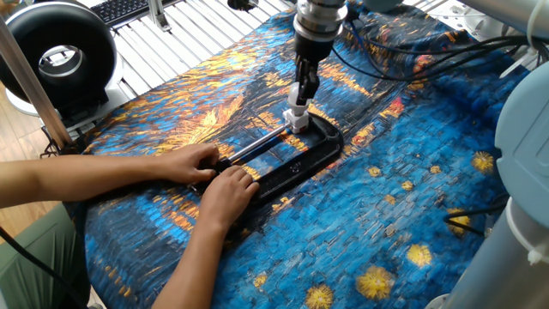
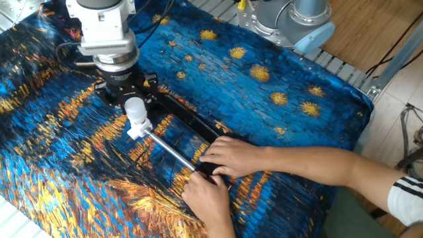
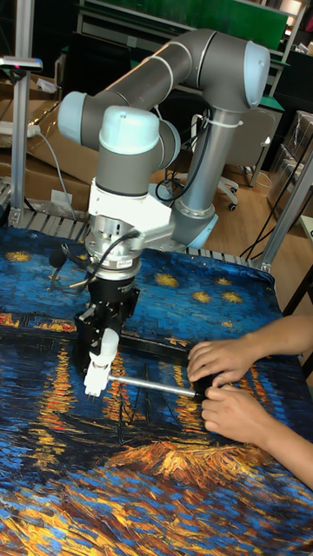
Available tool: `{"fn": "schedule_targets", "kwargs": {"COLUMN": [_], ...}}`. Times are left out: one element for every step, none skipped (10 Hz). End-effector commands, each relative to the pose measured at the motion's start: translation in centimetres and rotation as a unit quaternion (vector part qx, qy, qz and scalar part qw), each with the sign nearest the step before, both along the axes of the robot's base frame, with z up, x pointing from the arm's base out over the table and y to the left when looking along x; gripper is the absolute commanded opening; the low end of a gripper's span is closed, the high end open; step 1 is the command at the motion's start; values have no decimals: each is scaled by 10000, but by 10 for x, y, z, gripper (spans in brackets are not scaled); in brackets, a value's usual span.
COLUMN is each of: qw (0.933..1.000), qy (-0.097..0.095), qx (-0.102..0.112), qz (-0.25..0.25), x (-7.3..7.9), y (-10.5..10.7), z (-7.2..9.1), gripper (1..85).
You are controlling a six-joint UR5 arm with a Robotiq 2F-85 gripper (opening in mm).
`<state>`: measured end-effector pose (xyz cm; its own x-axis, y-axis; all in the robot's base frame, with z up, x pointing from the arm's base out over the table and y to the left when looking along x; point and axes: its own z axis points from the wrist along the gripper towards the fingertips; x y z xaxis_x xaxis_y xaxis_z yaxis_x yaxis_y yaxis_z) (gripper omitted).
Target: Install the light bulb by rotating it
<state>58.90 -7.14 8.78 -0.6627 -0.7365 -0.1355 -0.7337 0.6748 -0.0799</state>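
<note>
Two human hands, one (image 1: 196,162) pressing beside the other (image 1: 227,190), steady a black C-clamp (image 1: 292,163) on the counter (image 1: 403,180), well away from the tool (image 1: 303,93) toward the clamp's handle end. The counter is draped in a blue-and-gold painted cloth. The tool points straight down over the clamp's far end, its two dark fingers closed on the light bulb (image 2: 135,110), a small matte white globe. The bulb sits directly beneath the tool, neck down, upright on a small white socket block (image 2: 138,131) fixed at the tip of the clamp's steel screw rod (image 2: 170,152). Seen from the tall fixed view, the bulb (image 3: 104,349) shows between the fingers with the socket block (image 3: 94,380) just below it; whether the neck is partly threaded in or only resting on the block is hard to tell at this distance. The rod runs from below the tool toward the hands, which cover the clamp's handle. Behind the tool stands the grey arm base (image 2: 291,20) at the counter's edge. Off the counter, away from the tool on the hands' side, sits a round black fan housing (image 1: 56,56).
</note>
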Motion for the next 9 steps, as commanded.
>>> {"fn": "schedule_targets", "kwargs": {"qw": [9981, 9976, 9971, 9960, 9933, 9873, 9806, 9770, 9776], "qy": [-118, -151, -141, -126, -105, -57, -86, -35, 246], "qx": [226, 269, 245, 166, 152, 184, 194, 291, 248], "qz": [-559, -621, -703, -867, -1143, -1577, -1948, -2111, -2073], "x": [7, 9, 9, 10, 11, 10, 10, 9, -7], "y": [2, 0, -4, -13, -20, -21, -16, -8, -2], "z": [-5, -6, -3, 4, 11, 14, 12, 6, 2], "gripper": [177, 177, 170, 163, 153, 117, 93, 127, 347]}}
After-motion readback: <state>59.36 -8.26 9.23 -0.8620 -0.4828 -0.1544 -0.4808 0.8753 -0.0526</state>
